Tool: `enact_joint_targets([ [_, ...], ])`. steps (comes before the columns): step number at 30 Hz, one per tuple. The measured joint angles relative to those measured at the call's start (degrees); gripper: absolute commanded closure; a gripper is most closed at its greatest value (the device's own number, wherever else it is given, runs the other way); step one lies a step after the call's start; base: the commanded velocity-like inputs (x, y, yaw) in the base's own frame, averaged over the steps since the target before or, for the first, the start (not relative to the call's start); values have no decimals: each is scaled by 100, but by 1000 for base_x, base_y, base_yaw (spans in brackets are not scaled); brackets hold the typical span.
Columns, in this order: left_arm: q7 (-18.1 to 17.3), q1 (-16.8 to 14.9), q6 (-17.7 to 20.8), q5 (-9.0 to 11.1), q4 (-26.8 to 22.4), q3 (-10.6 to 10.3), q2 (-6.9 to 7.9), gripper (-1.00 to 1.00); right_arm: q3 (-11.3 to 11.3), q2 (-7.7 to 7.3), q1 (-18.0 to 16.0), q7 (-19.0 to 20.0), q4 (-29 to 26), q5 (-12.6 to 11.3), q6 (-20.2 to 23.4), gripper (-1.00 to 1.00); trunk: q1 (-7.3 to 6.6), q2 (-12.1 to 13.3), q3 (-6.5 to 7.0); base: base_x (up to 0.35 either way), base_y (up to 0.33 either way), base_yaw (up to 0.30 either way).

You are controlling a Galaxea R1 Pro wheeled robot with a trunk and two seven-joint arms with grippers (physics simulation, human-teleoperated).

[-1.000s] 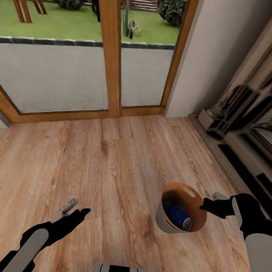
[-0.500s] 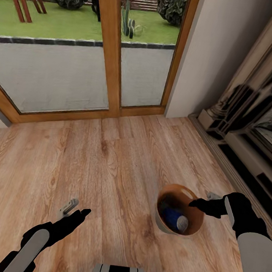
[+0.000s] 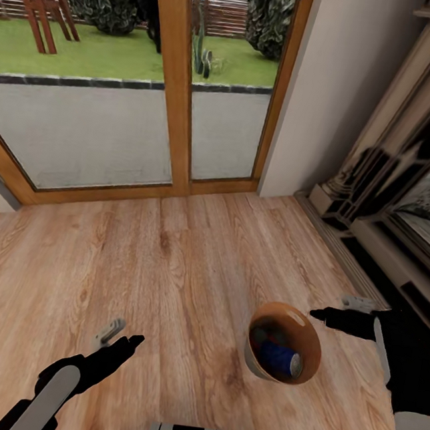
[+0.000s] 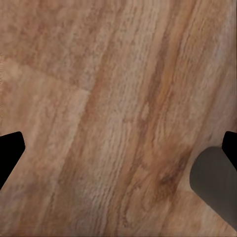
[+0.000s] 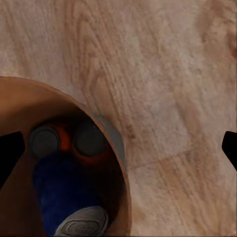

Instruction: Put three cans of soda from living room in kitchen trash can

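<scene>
The left gripper [image 3: 119, 336] hung over the plank floor [image 3: 188, 265], its fingers spread apart and holding nothing. The tash can [image 3: 284, 343] stood on the floor, 3 soda cans [image 5: 66, 182] inside. Just beside its rim, the right gripper [image 3: 338, 311] was parted, empty.

Trash can [image 3: 256, 358] (blue can [image 3: 281, 360] inside) beside right pincer [image 3: 327, 315].

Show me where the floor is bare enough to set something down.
Widest bare floor: between the glass doors and both end effectors. Also free between the left end effector and the tash can. Crowded: the can itself, holding soda cans, with the right end effector beside its rim.
</scene>
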Motion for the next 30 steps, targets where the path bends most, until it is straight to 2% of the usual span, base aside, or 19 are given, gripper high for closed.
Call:
enact_joint_targets([
  [2, 9, 0, -9, -5, 19, -2, 0, -100, -11, -9, 461, 6, -908, -5, 0, -100, -5, 3, 44, 0, 0, 0],
  [3, 14, 0, -12, -14, 22, -4, -2, -100, -18, -10, 580, 7, -1145, -3, 0, -100, -8, 4, 67, 0, 0, 0],
  [4, 28, 0, -15, -123, 15, -11, -27, -100, -44, -13, 868, 11, -1604, -2, 0, -100, -10, 5, 89, 0, 0, 0],
  [5, 32, 0, -13, -265, -9, -46, -51, -100, -57, -17, 1007, 16, -1789, 0, 0, -100, -13, 7, 111, 0, 0, 0],
  [6, 34, 0, -11, -352, -18, -88, -64, -100, -62, -19, 1056, 20, -1855, 0, 0, -100, -15, 8, 133, 0, 0, 0],
  [8, 46, 0, -3, -703, -39, -329, -116, -100, -68, -16, 1180, 156, -2021, -5, 0, -100, -20, 11, 177, 0, 0, 0],
  [9, 41, -2, 4, -802, -43, -401, -129, -100, -66, -3, 1211, 309, -2061, -8, -147, -100, -23, 12, 199, 0, 0, 0],
  [12, 24, -3, 13, -875, -55, -456, -138, -100, -61, 29, 1235, 475, -2093, 1, -491, -100, -31, 16, 266, 0, 0, 0],
  [24, 32, -2, 14, -913, -62, -486, -140, -100, -43, 34, 1247, 560, -2104, -1, -718, -100, -62, 32, 532, 0, 0, 0],
  [27, 49, -2, 11, -915, -62, -492, -141, -100, -46, 40, 1259, 619, -2104, -1, -968, -100, -69, 36, 598, 0, 0, 0],
  [28, 70, -3, 7, -919, -62, -493, -139, -100, -52, 41, 1294, 759, -2104, -5, -1330, -100, -72, 38, 620, 0, 0, 0],
  [30, 74, -4, 6, -921, -62, -493, -140, -100, -57, 41, 1355, 799, -2104, -1, -1523, -100, -77, 40, 665, 0, 0, 0],
])
